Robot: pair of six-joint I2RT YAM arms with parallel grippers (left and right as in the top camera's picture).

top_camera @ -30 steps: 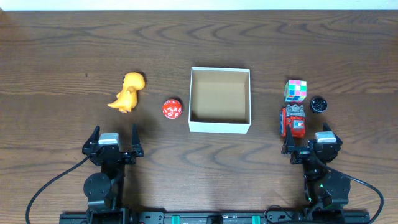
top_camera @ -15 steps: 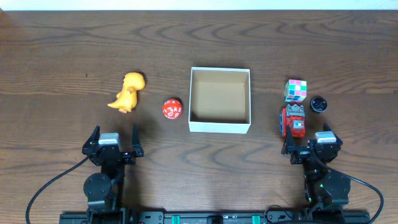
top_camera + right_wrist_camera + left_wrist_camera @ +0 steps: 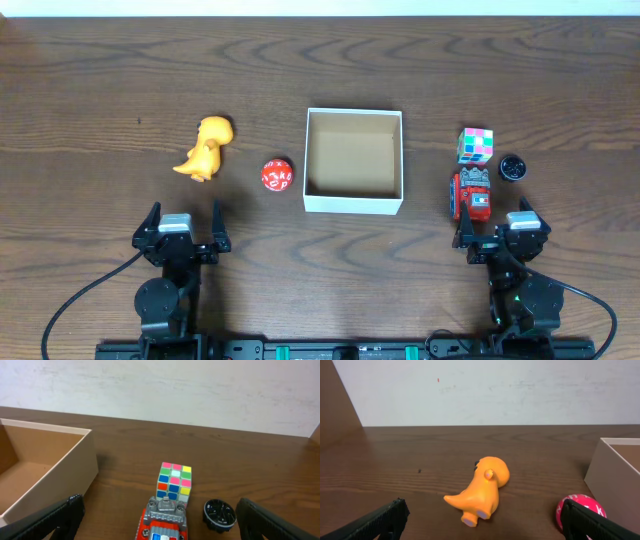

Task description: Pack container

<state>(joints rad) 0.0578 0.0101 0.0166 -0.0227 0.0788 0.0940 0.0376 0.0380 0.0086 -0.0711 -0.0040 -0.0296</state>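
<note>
My left gripper [image 3: 185,214] sits with jaws wide apart and empty, the orange plastic dinosaur [image 3: 206,147] ahead of it. My right gripper [image 3: 497,222] is spread just as wide, holding nothing, right behind the red toy vehicle [image 3: 472,194]. The small square white-walled container with a brown cardboard inside [image 3: 353,204] stands mid-way across the dark wooden desk [image 3: 100,80], a red lettered ball [image 3: 277,175] just to its left, with the vehicle, a multicoloured puzzle cube [image 3: 476,145] and a small black disc [image 3: 513,167] to its right.

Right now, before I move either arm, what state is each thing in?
container: open top, empty
orange dinosaur: on its side, on table
red ball: on table
puzzle cube: scrambled, on table
red toy: on table
black disc: on table
left hand: open, empty
right hand: open, empty
</note>
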